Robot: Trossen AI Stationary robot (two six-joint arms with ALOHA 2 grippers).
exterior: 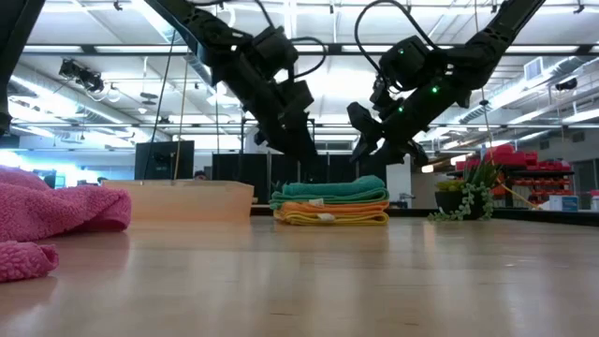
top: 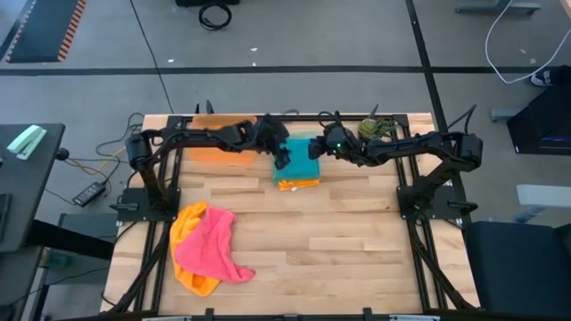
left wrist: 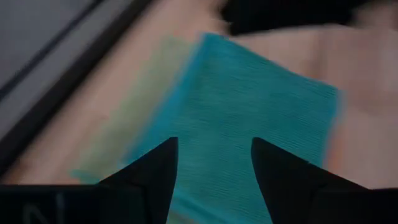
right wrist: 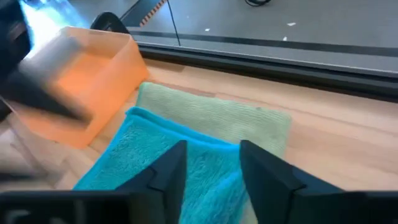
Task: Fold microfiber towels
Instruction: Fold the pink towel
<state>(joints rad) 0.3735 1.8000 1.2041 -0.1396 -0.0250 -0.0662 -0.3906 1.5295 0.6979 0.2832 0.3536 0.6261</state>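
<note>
The folded teal towel point(top: 300, 159) is lying on top of a small stack at the far middle of the bench point(top: 357, 241), with a green towel point(right wrist: 217, 115) partly under it and orange and yellow layers point(exterior: 332, 213) beneath. Both arms are hanging just above it: the left end effector point(top: 282, 159) is sitting over the stack's left edge, the right end effector point(top: 317, 148) over its right, each with fingers parted and gripping nothing, so this fold looks finished. The next work is lying well away toward the near left: a crumpled pink towel point(top: 211, 245) heaped on a yellow-orange one point(top: 189, 234). The left arm is the nearer one to that heap. An orange tray point(top: 219, 143) is standing just left of the stack.
</note>
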